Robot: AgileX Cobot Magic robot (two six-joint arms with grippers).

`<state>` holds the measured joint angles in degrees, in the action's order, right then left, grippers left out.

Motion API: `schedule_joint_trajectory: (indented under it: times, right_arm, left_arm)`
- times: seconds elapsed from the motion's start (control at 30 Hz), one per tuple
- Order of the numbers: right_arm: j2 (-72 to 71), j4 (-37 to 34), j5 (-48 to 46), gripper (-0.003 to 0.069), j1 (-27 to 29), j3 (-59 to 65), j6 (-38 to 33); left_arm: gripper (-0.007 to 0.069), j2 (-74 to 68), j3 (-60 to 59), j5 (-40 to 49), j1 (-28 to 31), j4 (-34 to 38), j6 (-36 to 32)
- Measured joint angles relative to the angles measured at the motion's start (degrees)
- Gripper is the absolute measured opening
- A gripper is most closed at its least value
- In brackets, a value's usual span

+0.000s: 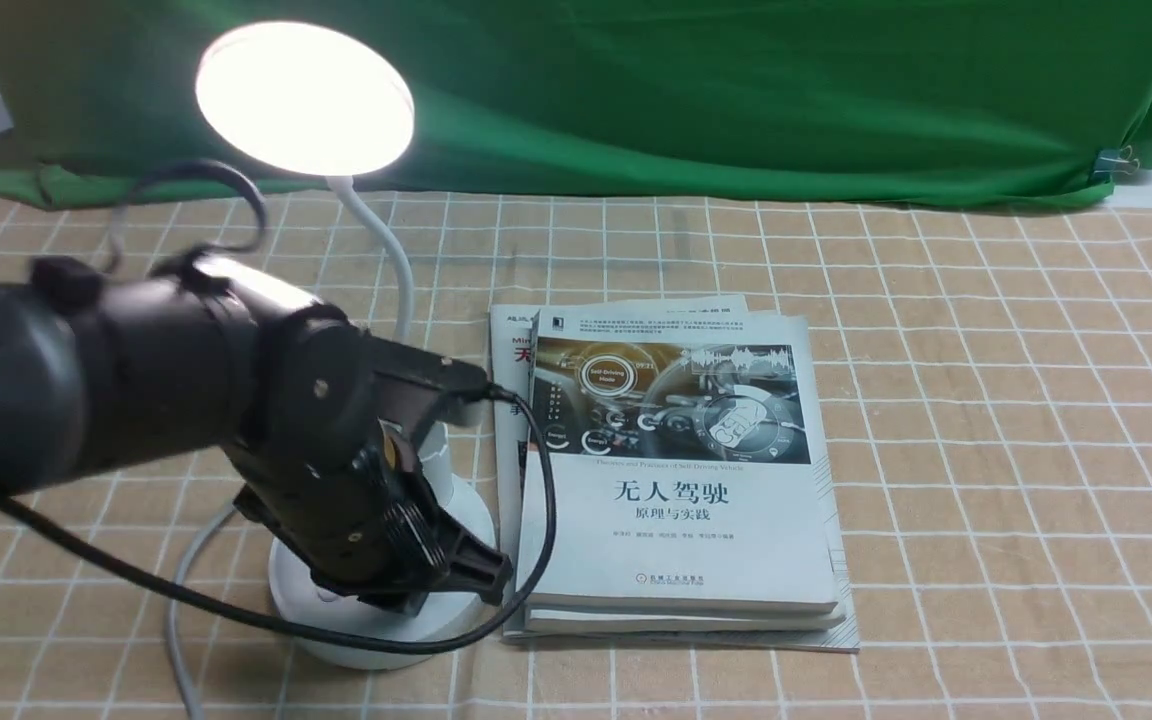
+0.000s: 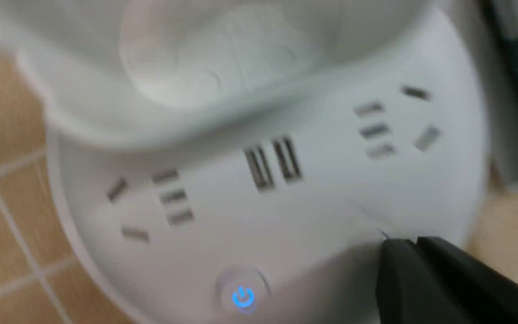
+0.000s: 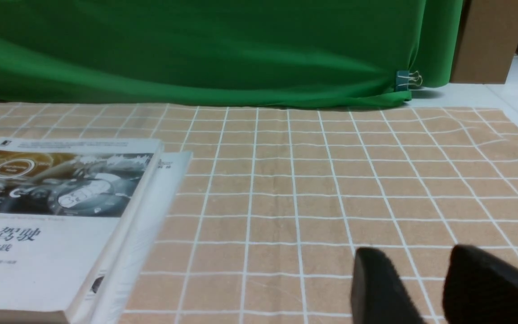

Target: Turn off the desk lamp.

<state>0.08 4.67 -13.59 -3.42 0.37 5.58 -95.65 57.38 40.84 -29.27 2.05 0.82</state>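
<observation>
**Lamp.** You have the lamp (image 1: 466,515) standing on the left part of the checked cloth (image 1: 986,450), with a stack of books (image 1: 676,500) just beside it on the right. The head (image 1: 304,97) is lit and glowing bright white. It is raised on the curved neck (image 1: 399,280) in front of the green drape (image 1: 736,90).

**Base.** In the left wrist view the base (image 2: 331,202) fills the picture, somewhat blurred. Socket slots (image 2: 272,162) run across its top. A round button (image 2: 243,297) near the rim shows a blue power mark, lit. The cup (image 2: 196,67) sits on the side of the sockets away from the button.

**Left gripper.** The left gripper (image 2: 414,245) is angled down over the front of the base. Its two black fingers (image 2: 443,279) are pressed together, with only a thin seam between them. The tips lie close over the base top near the rim, to one side of the lit button and apart from it. You cannot tell whether they touch the surface. A black cable (image 1: 548,490) loops from the wrist down across the left edge of the books and around the front of the base.

**Right gripper.** The right gripper (image 3: 421,256) is held well above bare cloth, well to the right of the books. Its jaws stand apart with cloth showing between them, and they hold nothing. A clip (image 3: 405,80) pins the drape's far corner.
</observation>
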Motion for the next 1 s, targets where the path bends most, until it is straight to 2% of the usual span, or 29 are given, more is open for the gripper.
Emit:
schedule_joint_trajectory:
  times: [0.3, 0.83, 1.0]
  right_arm:
    - [0.0, 0.0, 0.0, 0.0242, 0.0, 0.0, 0.0]
    - [0.0, 0.0, 0.0, 0.0242, 0.0, 0.0, 0.0]
    - [0.0, 0.0, 0.0, 0.0242, 0.0, 0.0, 0.0]
  left_arm:
    - [0.0006, -1.9, 1.4, -0.9, 4.2, 3.1, -0.4]
    - [0.0006, 11.5, 0.1, 1.7, 1.8, 5.2, -2.9]
    - [0.0006, 19.7, -4.8, -0.6, 1.8, 6.6, -2.9]
